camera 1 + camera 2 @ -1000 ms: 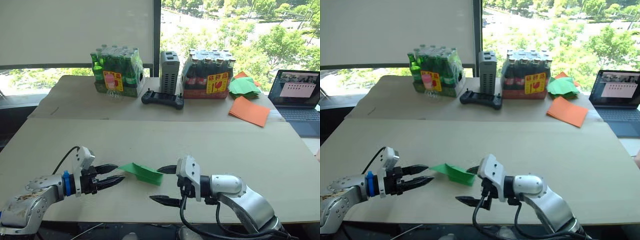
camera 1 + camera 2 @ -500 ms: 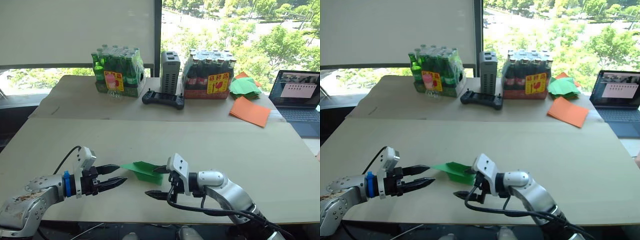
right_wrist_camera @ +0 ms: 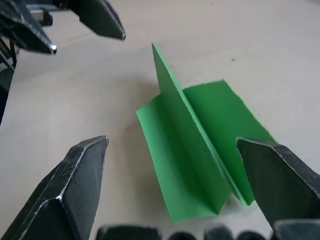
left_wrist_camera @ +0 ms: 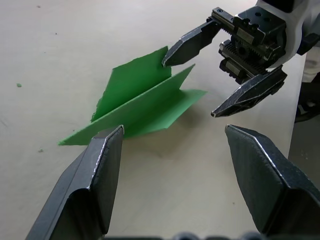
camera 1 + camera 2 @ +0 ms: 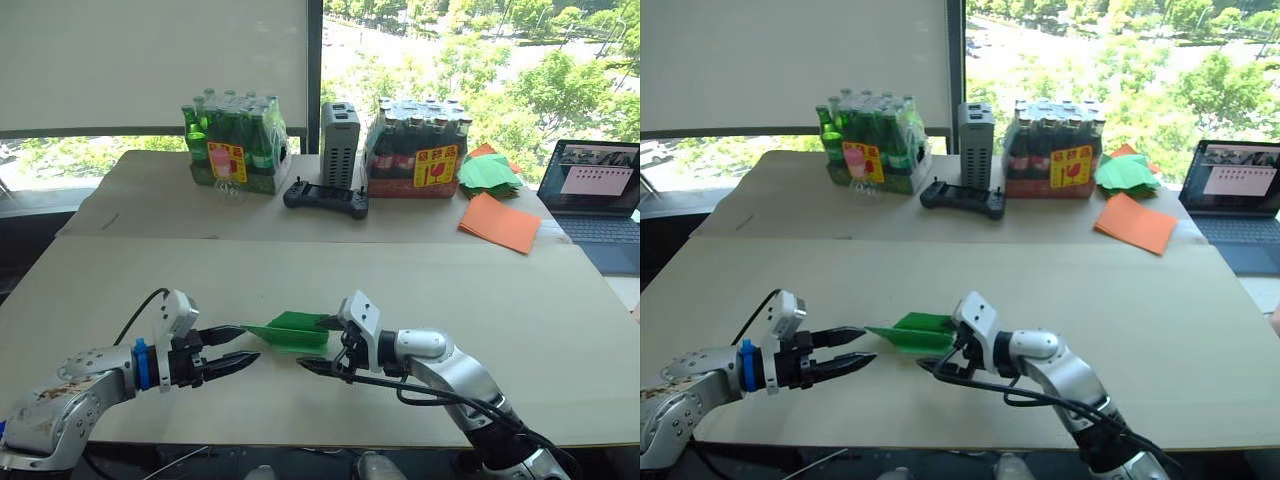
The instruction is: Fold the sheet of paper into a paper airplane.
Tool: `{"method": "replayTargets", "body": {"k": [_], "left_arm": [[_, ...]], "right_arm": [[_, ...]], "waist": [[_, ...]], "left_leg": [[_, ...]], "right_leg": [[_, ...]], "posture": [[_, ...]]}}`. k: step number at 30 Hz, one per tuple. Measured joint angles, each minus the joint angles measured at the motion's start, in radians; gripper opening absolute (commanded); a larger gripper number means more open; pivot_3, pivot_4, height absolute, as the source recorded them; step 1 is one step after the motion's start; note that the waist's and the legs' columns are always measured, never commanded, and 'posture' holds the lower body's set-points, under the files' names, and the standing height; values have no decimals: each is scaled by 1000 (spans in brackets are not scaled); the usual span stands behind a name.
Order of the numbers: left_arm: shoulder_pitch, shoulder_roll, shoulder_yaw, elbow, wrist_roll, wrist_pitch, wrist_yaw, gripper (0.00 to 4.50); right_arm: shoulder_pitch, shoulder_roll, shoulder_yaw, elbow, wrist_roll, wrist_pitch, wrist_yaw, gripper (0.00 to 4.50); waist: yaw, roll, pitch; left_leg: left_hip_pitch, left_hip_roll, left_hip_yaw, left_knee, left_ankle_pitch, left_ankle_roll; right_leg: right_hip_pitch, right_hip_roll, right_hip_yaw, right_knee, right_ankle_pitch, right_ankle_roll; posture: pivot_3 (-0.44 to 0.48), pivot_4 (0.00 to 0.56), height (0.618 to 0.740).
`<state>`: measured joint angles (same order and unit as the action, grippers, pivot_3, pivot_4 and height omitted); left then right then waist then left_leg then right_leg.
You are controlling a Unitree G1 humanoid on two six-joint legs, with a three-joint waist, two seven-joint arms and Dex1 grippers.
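Across the near half of the scene runs a broad tan table (image 5: 480, 290), bare around the paper airplane (image 5: 290, 332), which lies on it near the front edge between the two grippers. Its wings are spread flat and a centre fin stands upright — the pointed nose aims at the left gripper (image 5: 243, 346), the blunt tail at the right gripper (image 5: 316, 345). Both grippers have their fingers spread apart and hold nothing; the left one sits just beside the nose, and the right one's upper fingertip is right at the tail's far wing, though contact cannot be told. Behind, a second table (image 5: 140, 200) of the same colour butts against the first and carries a pack of green bottles (image 5: 233, 145), a grey box (image 5: 338, 145), a black controller (image 5: 325, 197), a pack of dark bottles (image 5: 417, 148), a heap of green folded papers (image 5: 488, 172) and orange sheets (image 5: 499, 222). A laptop (image 5: 592, 195) stands at the far right — beyond it, windows show trees.
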<state>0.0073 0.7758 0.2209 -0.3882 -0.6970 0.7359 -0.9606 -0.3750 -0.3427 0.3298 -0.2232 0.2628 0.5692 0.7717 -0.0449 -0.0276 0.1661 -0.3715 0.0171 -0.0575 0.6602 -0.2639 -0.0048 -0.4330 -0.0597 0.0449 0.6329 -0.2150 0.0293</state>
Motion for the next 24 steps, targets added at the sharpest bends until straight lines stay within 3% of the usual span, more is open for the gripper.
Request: {"method": "replayTargets", "body": {"k": [9,15,20,24], "left_arm": [[1,-13,-10,46,20,-62,-14,3446],[52,-14,-35,105,78,-155,-53,3446],[66,-21,-41,125,96,-204,-72,3496],[73,-22,-41,133,103,-216,-80,3496]], "right_arm": [[-14,11,-43,19,53,38,-2,4500],[-79,-110,39,-8,-100,-141,46,4500],[-99,-80,73,53,-168,-248,55,3026],[-117,-79,86,107,-200,-294,79,1589]], "waist": [[1,0,0],[0,0,0],[0,0,0],[2,0,0]], "left_leg": [[0,0,0,0,0,0],[0,0,1,0,0,0],[0,0,1,0,0,0],[0,0,1,0,0,0]], "right_leg": [[0,0,0,0,0,0],[0,0,0,0,0,0],[0,0,0,1,1,0],[0,0,0,0,1,0]], "posture": [[0,150,740],[0,150,740],[0,150,740],[0,150,740]]}}
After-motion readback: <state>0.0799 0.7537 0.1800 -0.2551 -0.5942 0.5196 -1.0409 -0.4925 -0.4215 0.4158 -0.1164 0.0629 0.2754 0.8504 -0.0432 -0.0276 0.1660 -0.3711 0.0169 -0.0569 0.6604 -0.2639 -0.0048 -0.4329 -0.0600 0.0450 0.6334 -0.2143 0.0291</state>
